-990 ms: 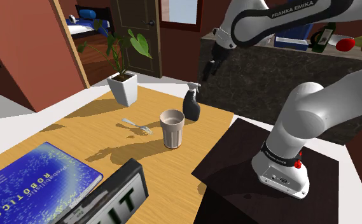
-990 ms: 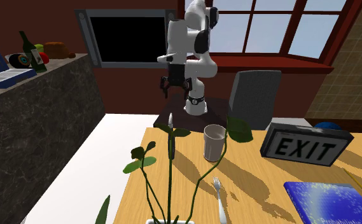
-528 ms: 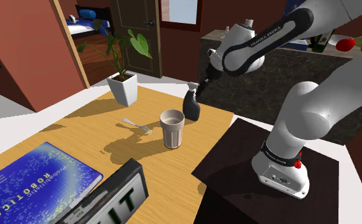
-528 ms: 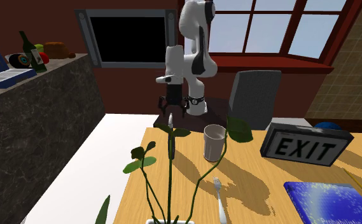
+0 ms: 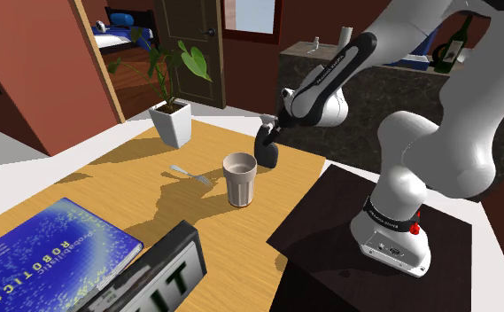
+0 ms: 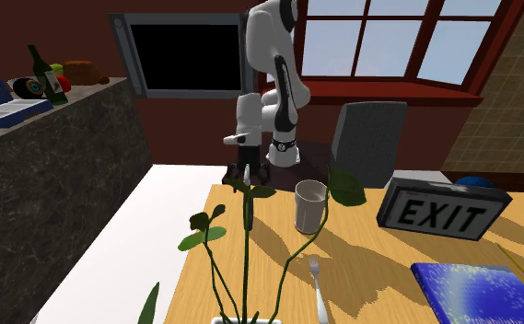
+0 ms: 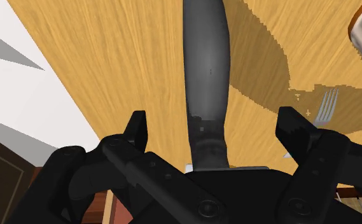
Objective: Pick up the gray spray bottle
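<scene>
The gray spray bottle (image 5: 268,154) is stood upright on the wooden table (image 5: 126,173), just beside the cup (image 5: 240,178). The gripper (image 7: 215,124) is positioned over its neck, fingers spread apart on either side without contact, so a squeeze can be made.

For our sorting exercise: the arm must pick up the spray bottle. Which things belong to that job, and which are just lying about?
Job: spray bottle, gripper.
Lying about: cup, fork, potted plant, book, exit sign.
</scene>
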Motion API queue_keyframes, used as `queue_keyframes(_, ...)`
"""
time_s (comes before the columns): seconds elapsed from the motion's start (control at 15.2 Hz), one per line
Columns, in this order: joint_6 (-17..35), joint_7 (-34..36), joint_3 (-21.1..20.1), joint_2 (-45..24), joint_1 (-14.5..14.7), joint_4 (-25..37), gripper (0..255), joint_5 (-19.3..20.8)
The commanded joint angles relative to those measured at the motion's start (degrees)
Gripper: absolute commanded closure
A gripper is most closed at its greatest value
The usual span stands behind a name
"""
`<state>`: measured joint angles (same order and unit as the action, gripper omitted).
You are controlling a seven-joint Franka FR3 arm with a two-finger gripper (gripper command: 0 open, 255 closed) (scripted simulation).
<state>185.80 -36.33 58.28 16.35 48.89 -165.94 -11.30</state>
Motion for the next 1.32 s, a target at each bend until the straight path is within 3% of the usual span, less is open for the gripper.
queue_keyframes(0.0,2.5,-1.1,8.4,-0.4,8.2,-0.1,0,-0.3)
queue_keyframes(0.2,5.9,-1.8,22.2,-0.5,21.7,0.1,0,0.1)
queue_keyframes(0.26,6.6,-1.9,24.9,-0.4,24.2,0.2,0,0.2)
queue_keyframes(0.33,6.6,-2.0,24.9,-0.4,24.2,0.2,0,0.1)
queue_keyframes(0.4,6.7,-1.8,24.6,-0.4,24.3,0.0,255,0.0)
queue_keyframes(0.99,6.6,-2.0,24.9,-0.4,24.2,0.2,255,0.1)
queue_keyframes(1.25,2.0,-1.0,6.5,-0.4,6.3,-0.1,255,-0.3)
